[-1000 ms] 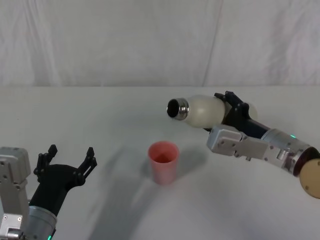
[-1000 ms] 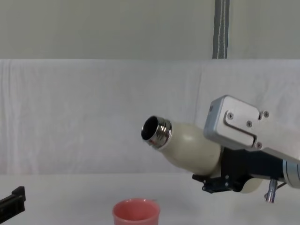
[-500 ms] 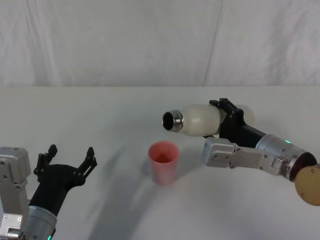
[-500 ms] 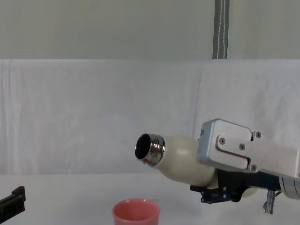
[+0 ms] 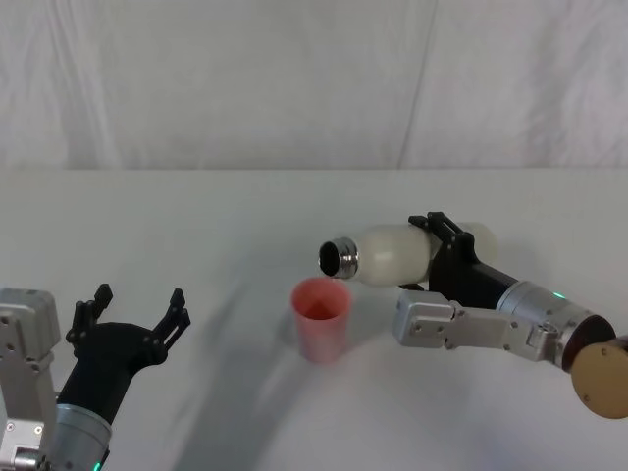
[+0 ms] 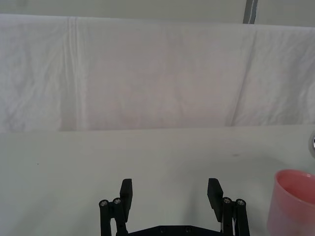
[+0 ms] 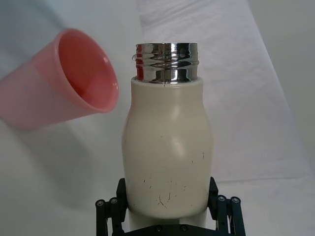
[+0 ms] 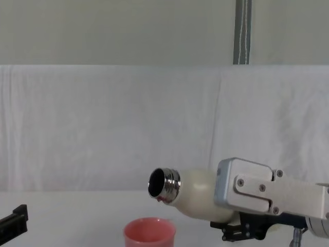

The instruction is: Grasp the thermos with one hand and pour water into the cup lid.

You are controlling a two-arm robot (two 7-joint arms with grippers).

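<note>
A white table (image 5: 196, 226) runs back to a wall of hanging white cloth (image 5: 245, 78); in the chest view a plain pale wall and a grey upright pole (image 8: 242, 32) rise above the cloth.

The pink cup (image 5: 321, 319) stands upright on the table and serves as the landmark here. The bottle (image 5: 388, 253) is held in the air just to the right of the cup and a little above it. Its long axis lies nearly level, running from right to left, with the open steel neck (image 5: 339, 258) pointing left toward the cup and tilted slightly upward. The mouth sits just above the cup's far right rim, close to it but apart. In the right wrist view the cup (image 7: 59, 86) lies beside the bottle's neck (image 7: 166, 61), its opening turned toward it. A small drop seems to hang at the lip of the neck; no stream can be made out.

The right gripper (image 5: 442, 250) is right of the cup, its black fingers clamped on the bottle's lower body from both sides, with the grey arm stretching away to the right.

The left gripper (image 5: 132, 314) is well to the left of the cup, hovering low over the table, its fingers spread apart and holding nothing. Nothing lies between it and the cup.
</note>
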